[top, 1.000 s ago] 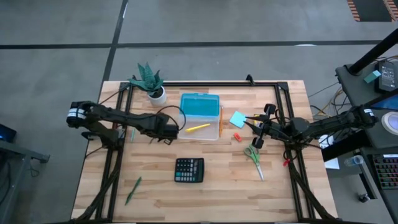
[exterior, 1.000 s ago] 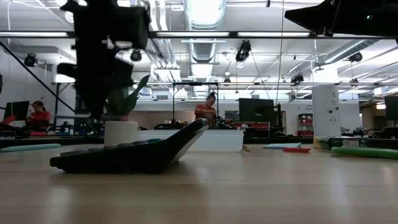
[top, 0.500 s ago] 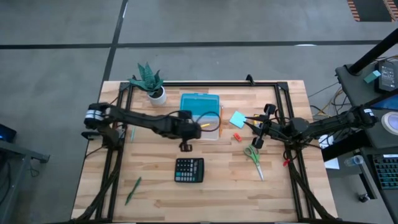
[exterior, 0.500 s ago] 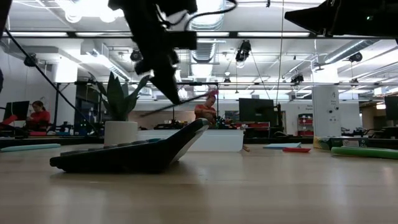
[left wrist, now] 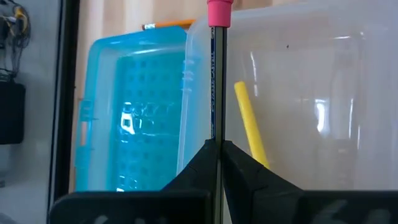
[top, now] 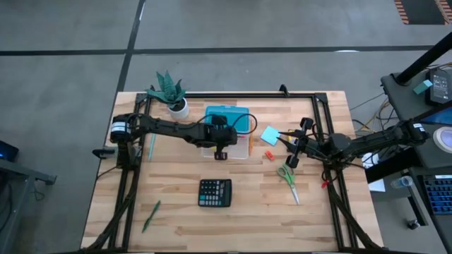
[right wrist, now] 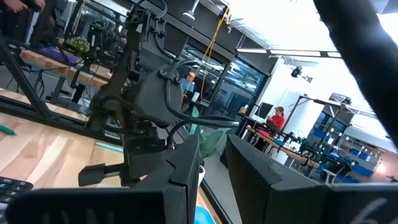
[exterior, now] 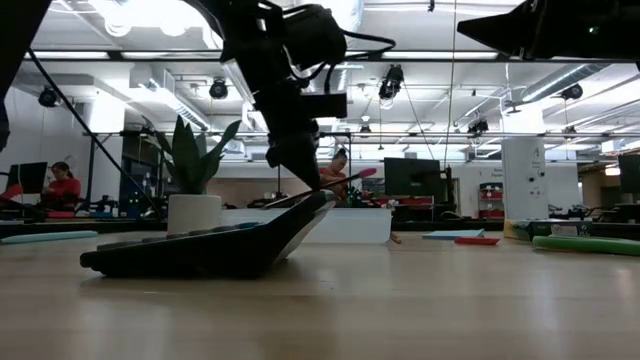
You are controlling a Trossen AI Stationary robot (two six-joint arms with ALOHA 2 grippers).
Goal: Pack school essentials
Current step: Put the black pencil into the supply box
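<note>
My left gripper [top: 220, 146] is shut on a thin pencil with a pink eraser end [left wrist: 219, 12], above the clear pencil box [top: 236, 147] and beside its blue lid [top: 227, 118]. A yellow pencil [left wrist: 250, 123] lies inside the box. An orange pencil [top: 251, 137] lies at the box's right side. The light-blue note pad [top: 269, 135], red eraser [top: 269, 154] and green-handled scissors [top: 288, 178] lie flat at the right. A green pen [top: 151, 215] lies near the front left. My right gripper [top: 296, 143] waits open by the note pad. A yellow and green crayon box shows by my right gripper. My left gripper pinches the pencil's shaft [left wrist: 217, 138] between its two fingertips [left wrist: 239, 163], coming from above and pointing down. The pencil runs on past the fingers over the box wall. In the low view it slants, its eraser end [exterior: 368, 173] higher, above the box.
A black calculator [top: 215, 192] lies in front of the box. A potted plant [top: 169, 93] stands at the far left. A black frame [top: 332, 141] runs round the work area. People sit in the room behind [exterior: 335, 172].
My left gripper has gone toward the table's right edge with the pencil, from left of the box to over its clear half. The pencil stays slanted in the hold, eraser end leading.
</note>
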